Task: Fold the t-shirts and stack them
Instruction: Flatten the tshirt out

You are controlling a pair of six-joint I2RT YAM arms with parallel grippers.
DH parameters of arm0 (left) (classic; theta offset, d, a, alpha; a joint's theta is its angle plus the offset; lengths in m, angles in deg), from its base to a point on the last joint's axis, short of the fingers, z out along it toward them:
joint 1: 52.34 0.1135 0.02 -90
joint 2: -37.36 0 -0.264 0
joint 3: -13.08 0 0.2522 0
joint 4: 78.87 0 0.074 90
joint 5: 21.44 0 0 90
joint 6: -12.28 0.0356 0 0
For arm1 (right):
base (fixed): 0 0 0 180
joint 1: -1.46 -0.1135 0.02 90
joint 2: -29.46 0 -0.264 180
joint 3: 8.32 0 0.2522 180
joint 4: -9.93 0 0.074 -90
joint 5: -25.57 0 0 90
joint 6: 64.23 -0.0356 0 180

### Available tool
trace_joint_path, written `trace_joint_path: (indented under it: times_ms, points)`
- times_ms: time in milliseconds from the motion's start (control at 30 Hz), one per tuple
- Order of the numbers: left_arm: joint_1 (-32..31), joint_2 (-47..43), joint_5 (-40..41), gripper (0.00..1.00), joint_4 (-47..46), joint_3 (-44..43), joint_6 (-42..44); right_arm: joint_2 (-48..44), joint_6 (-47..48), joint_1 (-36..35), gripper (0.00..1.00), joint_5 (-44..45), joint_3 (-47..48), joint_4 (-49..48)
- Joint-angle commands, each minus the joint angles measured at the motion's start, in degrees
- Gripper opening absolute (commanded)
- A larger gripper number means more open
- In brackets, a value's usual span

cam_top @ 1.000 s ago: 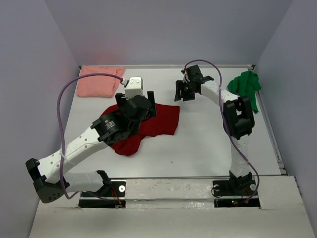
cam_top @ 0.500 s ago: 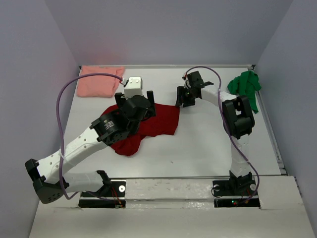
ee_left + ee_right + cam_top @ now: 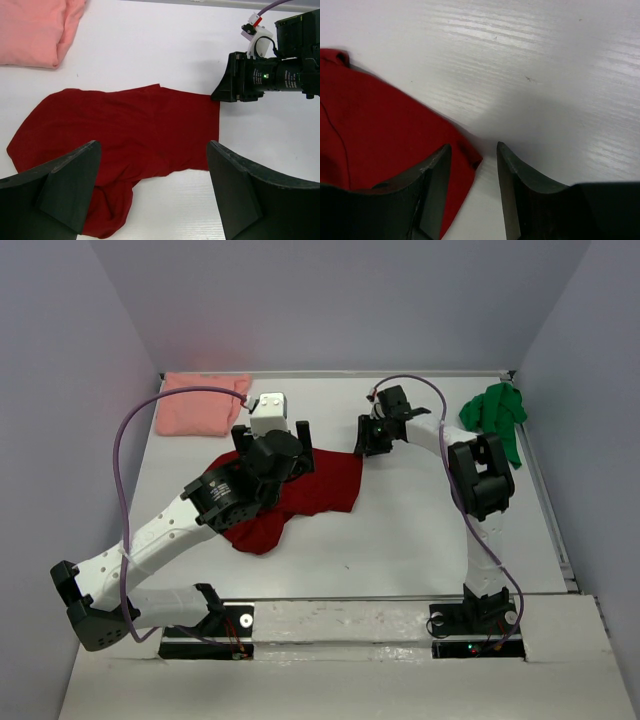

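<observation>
Over the dark red soft cloth t-shirt (image 3: 125,120), my left gripper (image 3: 152,147) gapes wide, holding nothing; my right gripper (image 3: 473,147) stands part-open astride its corner, not gripping.

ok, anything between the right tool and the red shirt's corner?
Nothing visible. The right tool sits at the dark red t-shirt, its corner lying in the gap between the open fingers; only bare table beside it.
</observation>
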Motion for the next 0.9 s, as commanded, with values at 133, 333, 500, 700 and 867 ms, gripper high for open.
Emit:
trace_joint_path:
  times_ms: [133, 333, 500, 700, 867]
  points:
    - [0.86, -1.07, 0.69, 0.95, -2.22, -1.02, 1.27, -1.62, -0.71, -2.40, 0.31, 0.19, -4.05, -0.15]
    - [1.04, -1.07, 0.34, 0.95, -2.49, -1.02, 1.63, -2.40, -0.97, -2.40, 0.00, 2.90, -5.01, 0.20]
    - [1.04, -1.77, 2.88, 0.95, -2.14, 0.03, 0.31, -4.34, 0.87, -2.40, 0.00, 14.31, 0.06, 5.89]
    - [0.87, -8.26, 15.18, 0.93, -2.92, 3.63, -2.76, -8.73, 6.23, -1.88, 0.00, 28.56, 26.50, 22.05]
    - [0.95, -18.72, 14.59, 0.91, -15.92, 8.21, 9.00, -8.21, 10.10, -1.88, 0.00, 29.46, 59.07, 33.06]
